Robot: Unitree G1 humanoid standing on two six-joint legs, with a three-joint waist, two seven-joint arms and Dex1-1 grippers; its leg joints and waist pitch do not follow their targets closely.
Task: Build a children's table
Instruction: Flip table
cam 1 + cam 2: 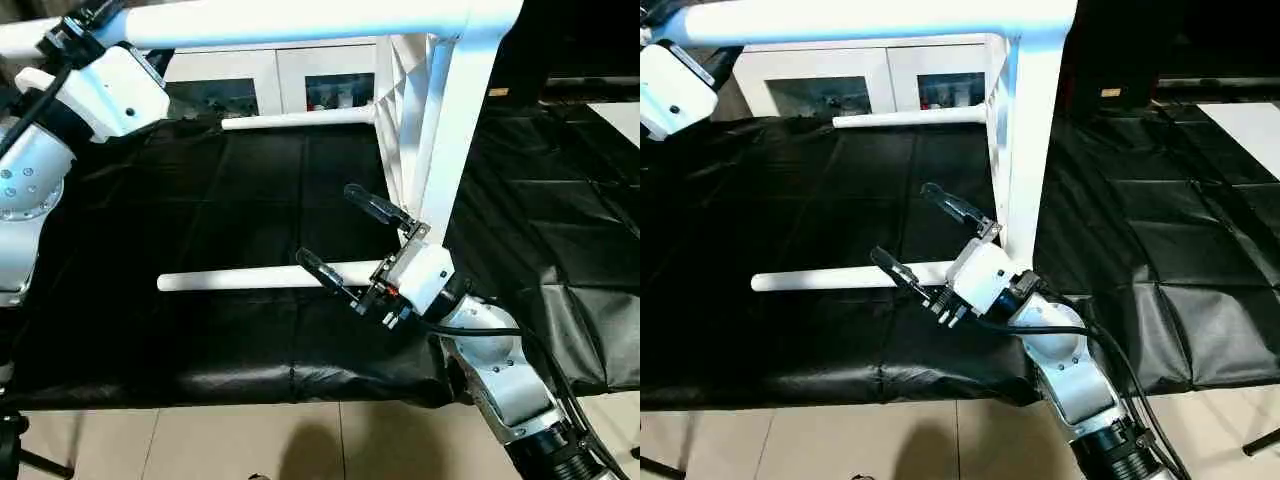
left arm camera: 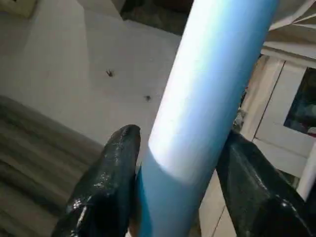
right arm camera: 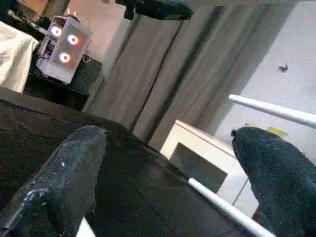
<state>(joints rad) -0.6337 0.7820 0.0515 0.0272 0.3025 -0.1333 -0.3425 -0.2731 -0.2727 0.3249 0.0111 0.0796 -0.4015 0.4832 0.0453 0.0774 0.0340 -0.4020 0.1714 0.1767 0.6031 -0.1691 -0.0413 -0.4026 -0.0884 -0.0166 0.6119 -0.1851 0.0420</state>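
The white children's table [image 1: 452,150] stands tipped on its side on the black mat, its ribbed underside [image 1: 403,90] facing my left. Its top leg [image 1: 300,20] runs level across the upper picture, and my left gripper [image 1: 85,30] is shut on it near its free end; the left wrist view has the fingers [image 2: 116,163] pressed against both sides of that leg [image 2: 207,89]. A far leg [image 1: 300,118] and a low leg [image 1: 260,277] also point left. My right gripper [image 1: 326,224] is open beside the low leg's base, holding nothing.
A white cabinet with glass doors [image 1: 250,85] stands behind the mat [image 1: 200,200]. Tiled floor [image 1: 200,440] lies along the mat's near edge. More black mat panels [image 1: 570,220] spread to the right. A computer case with glowing lights [image 3: 64,47] sits by the curtains.
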